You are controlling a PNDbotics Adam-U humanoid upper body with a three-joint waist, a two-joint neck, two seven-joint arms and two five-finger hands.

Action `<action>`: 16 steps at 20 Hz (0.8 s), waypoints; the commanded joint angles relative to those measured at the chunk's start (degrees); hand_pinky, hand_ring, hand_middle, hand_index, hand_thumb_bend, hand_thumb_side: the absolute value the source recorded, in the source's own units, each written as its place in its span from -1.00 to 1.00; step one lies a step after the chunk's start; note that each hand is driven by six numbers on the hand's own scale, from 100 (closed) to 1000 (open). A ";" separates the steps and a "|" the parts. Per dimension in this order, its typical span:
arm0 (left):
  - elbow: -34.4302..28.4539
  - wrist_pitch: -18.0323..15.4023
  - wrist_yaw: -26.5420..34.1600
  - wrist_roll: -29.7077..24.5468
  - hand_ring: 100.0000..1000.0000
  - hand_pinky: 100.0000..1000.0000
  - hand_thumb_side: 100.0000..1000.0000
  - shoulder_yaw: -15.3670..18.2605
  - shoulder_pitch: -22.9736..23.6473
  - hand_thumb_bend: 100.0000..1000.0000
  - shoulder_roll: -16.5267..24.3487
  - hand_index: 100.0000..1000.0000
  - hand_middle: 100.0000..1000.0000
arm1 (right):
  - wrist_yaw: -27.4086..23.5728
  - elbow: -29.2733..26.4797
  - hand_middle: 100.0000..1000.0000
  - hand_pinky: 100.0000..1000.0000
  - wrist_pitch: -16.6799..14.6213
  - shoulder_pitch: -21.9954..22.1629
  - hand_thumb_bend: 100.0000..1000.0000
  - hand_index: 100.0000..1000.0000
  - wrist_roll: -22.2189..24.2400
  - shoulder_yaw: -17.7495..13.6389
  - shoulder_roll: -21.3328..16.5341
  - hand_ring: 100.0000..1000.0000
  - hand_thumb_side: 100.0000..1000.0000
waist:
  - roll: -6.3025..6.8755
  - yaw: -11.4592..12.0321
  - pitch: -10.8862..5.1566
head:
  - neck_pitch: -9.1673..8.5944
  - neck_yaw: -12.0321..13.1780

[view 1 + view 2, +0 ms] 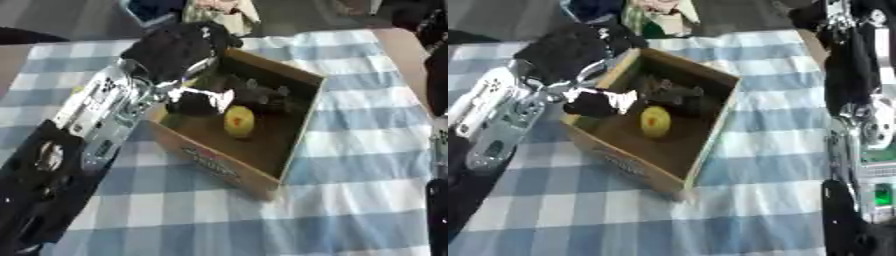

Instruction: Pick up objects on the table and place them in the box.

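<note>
— What are the fingers [262, 94] of the left hand [179, 47] doing?

— They reach over the cardboard box [296, 145], silver and spread apart, well above the left part of its floor. Whether they are curled round anything I cannot tell.

— And just beside them?

— A black and white object [203, 100] shows over the box's left side, right at the hand's fingers. It may be touching the hand, but that is not clear. Next to it, near the middle of the floor, lies a yellow rounded object [239, 121], apart from the fingers.

— Moving outward?

— The left arm [101, 112], silver and black, comes in from the lower left and crosses over the box's left rim. The box stands askew on a blue and white checked tablecloth [350, 200].

— The other hand?

— The right arm [859, 125] hangs along the right edge in the right eye view, well apart from the box. Its hand I cannot make out.
</note>
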 commanded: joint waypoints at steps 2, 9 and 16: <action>-6.88 1.88 7.73 -3.33 0.61 0.24 0.33 3.64 0.14 -1.00 6.23 0.83 0.52 | 0.06 -1.28 -0.22 0.38 -0.09 -0.21 -1.00 0.46 -0.35 -0.43 -0.91 0.17 0.12 | -0.04 0.56 -1.83 | 0.82 -0.77; -11.10 2.35 14.68 -7.26 0.63 0.27 0.35 7.77 4.04 -1.00 15.33 0.84 0.54 | 0.27 -1.29 -0.22 0.38 -0.01 0.31 -1.00 0.46 -0.61 -0.70 -1.24 0.17 0.12 | 0.02 1.47 -2.32 | 1.79 -1.40; -9.35 -0.74 14.90 -7.01 0.66 0.29 0.41 10.12 7.49 -0.91 20.93 0.85 0.56 | 0.35 -0.89 -0.22 0.38 -0.15 0.25 -1.00 0.46 -0.70 -0.86 -1.54 0.17 0.12 | -0.32 2.07 -2.31 | 2.39 -0.70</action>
